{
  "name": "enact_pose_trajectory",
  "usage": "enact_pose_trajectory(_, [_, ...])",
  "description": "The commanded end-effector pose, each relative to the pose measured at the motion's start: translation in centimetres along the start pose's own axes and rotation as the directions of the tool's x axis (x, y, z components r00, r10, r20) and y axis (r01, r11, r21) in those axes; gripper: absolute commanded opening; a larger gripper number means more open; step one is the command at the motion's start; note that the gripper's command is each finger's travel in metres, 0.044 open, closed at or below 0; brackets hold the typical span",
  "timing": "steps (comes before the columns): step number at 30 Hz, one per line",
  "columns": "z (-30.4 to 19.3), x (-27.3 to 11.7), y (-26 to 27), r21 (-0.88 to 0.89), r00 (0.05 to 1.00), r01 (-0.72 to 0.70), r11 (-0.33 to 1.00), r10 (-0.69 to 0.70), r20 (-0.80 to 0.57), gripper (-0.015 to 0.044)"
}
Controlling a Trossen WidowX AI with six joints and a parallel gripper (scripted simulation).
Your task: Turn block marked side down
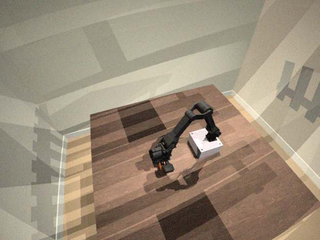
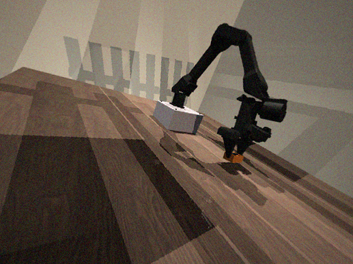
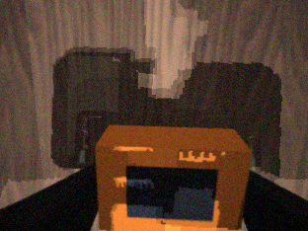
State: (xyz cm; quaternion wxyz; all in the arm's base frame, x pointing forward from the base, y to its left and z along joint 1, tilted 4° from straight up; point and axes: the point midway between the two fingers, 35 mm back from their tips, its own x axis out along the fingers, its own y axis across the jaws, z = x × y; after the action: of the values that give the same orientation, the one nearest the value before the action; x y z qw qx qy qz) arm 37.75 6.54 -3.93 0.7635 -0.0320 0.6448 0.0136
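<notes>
Gripper [image 1: 163,167] [image 2: 234,153] [image 3: 170,174], one: pointed down, jaws about two-thirds open, closed firmly on the block's sides. Block [image 1: 160,166] [image 2: 233,158] [image 3: 168,159], orange, one: between the fingers, seemingly just above the table [image 1: 123,181] [image 2: 82,233] [image 3: 25,99], going by the shadow apart from its underside in the exterior view. Dark panel [image 3: 173,192], presumably the marked side: turned toward the wrist camera, so to be taken as not yet facing down

Done: grip secured. Left: raise enough for clearance, roll the block over, set down on the new face, let go, back off. Judged to be at an early stage, with the whole turn outstanding

Edges, by the top view: left table edge well apart from the block; far edge also well apart. White box [image 1: 205,153] [image 2: 181,122] under the arm's foot: to the right and farther, best avoided during the turn. Open room: leftward and nearward, apparently ample for a wrist roll
</notes>
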Motion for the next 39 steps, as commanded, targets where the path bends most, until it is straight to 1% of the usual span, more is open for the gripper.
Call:
enact_pose_trajectory(1, [-0.2, 0.2, -0.1, -0.003, 0.999, 0.005, 1.0, -0.005, 0.046, 0.0])
enact_pose_trajectory(11, [-0.5, 0.3, -0.1, -0.002, 0.98, 0.005, 1.0, -0.005, 0.199, 0.0])
enact_pose_trajectory(22, [-1.1, -0.3, -0.1, 0.003, 0.933, 0.003, 1.0, -0.004, 0.361, 0.0])
enact_pose_trajectory(26, [-1.2, -0.4, -0.2, 0.003, 0.923, 0.003, 1.0, -0.004, 0.384, 0.0])
enact_pose_trajectory(39, [-0.4, 2.2, 0.1, -0.002, 0.843, 0.003, 1.0, -0.001, 0.538, 0.0])
